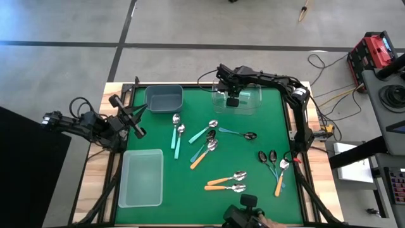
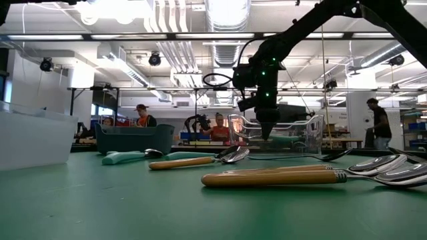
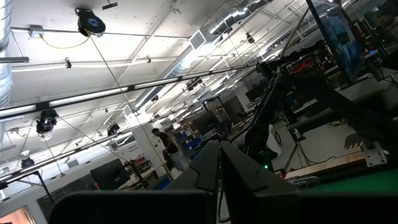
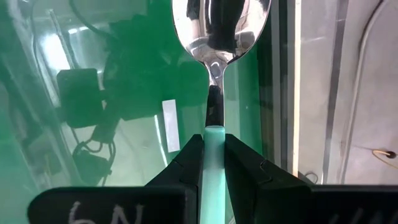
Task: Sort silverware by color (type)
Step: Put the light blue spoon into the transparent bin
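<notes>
My right gripper [image 1: 233, 100] hangs over the clear container [image 1: 243, 101] at the table's far side, shut on a teal-handled spoon [image 4: 219, 28] with a silver bowl. My left gripper [image 1: 138, 128] waits, shut, at the left edge beside the dark teal bin [image 1: 164, 97]. Loose spoons lie flat on the green mat: teal-handled ones [image 1: 175, 134], orange-handled ones [image 1: 225, 180] and dark ones with thin light-blue handles [image 1: 241, 133]. In the low view the right gripper [image 2: 267, 127] reaches down into the clear container [image 2: 300, 133]. My right gripper pinches the spoon's teal handle [image 4: 214, 134] between its two fingers, near the neck end. The fingers [image 4: 186, 158] point down from above and the handle runs across them. The spoon is held roughly level over the clear container's floor; whether the bowl touches it I cannot tell.
A pale translucent bin [image 1: 140, 177] sits near the left front corner. More spoons cluster near the right edge [image 1: 273, 161] and the mat's middle [image 1: 205, 147]. The table's wooden rim [image 1: 95, 183] frames the mat. People stand in the room beyond.
</notes>
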